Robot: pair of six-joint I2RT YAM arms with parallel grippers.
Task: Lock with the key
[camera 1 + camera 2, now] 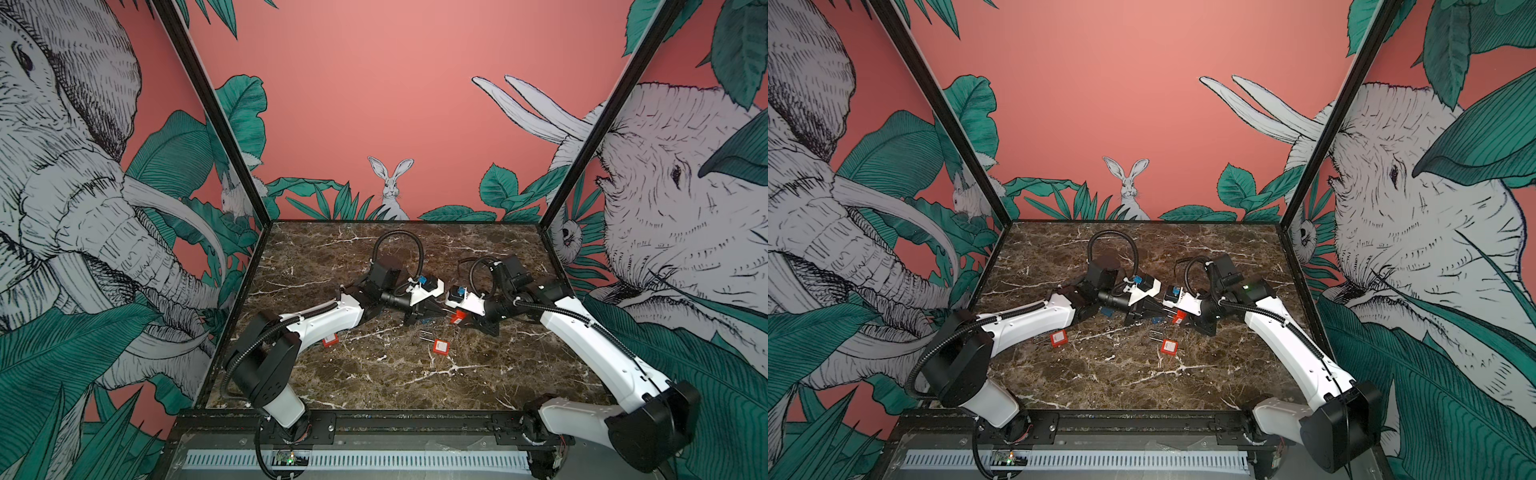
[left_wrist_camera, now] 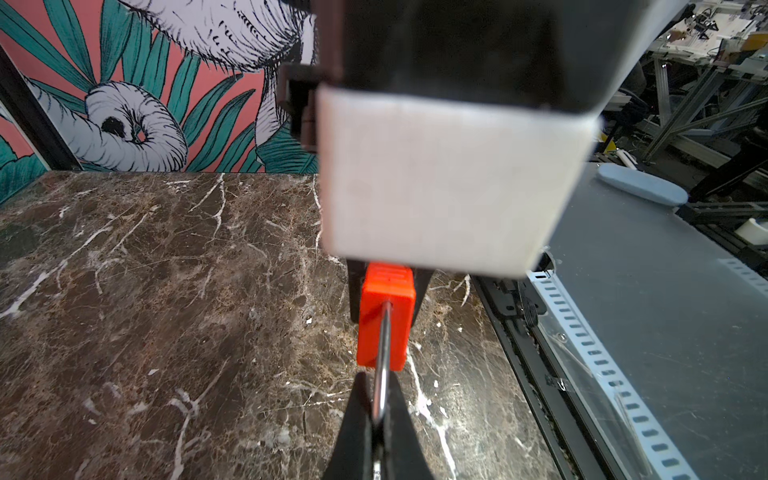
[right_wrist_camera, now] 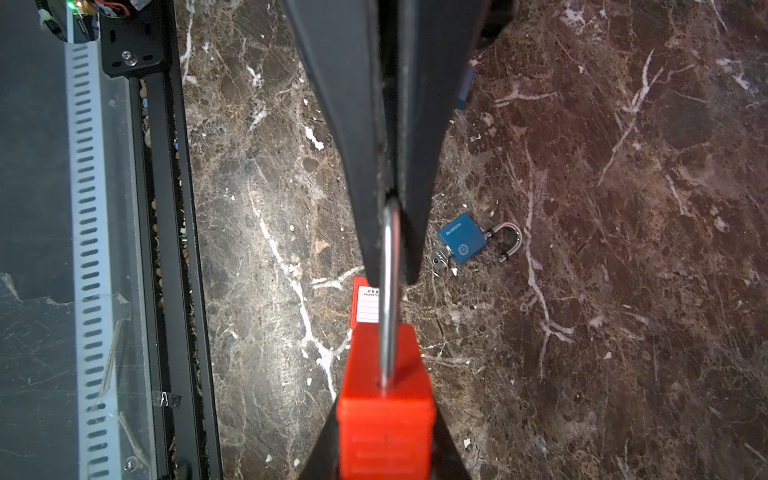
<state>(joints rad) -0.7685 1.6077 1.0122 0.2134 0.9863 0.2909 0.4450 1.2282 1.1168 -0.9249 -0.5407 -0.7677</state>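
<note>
You have a dark brown marble tabletop (image 1: 374, 386) veined in white. 4 padlocks lie flat on it. A left red padlock (image 1: 330, 340) sits toward the left side, and a labelled red padlock (image 1: 440, 345) near the middle. The right wrist view shows a blue padlock (image 3: 461, 237), shackle open, with a key (image 3: 438, 262) at its base.

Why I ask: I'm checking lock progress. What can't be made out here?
Underside of the red plastic padlock: right wrist view, cut off by the bottom edge, inside the right hand; no keyhole shows.
Far end of its silver steel shackle: left wrist view, buried in the shut left hand.
Most of the white-labelled red padlock on the marble tabletop: right wrist view, partly covered by the left hand and shackle; print too small.
</note>
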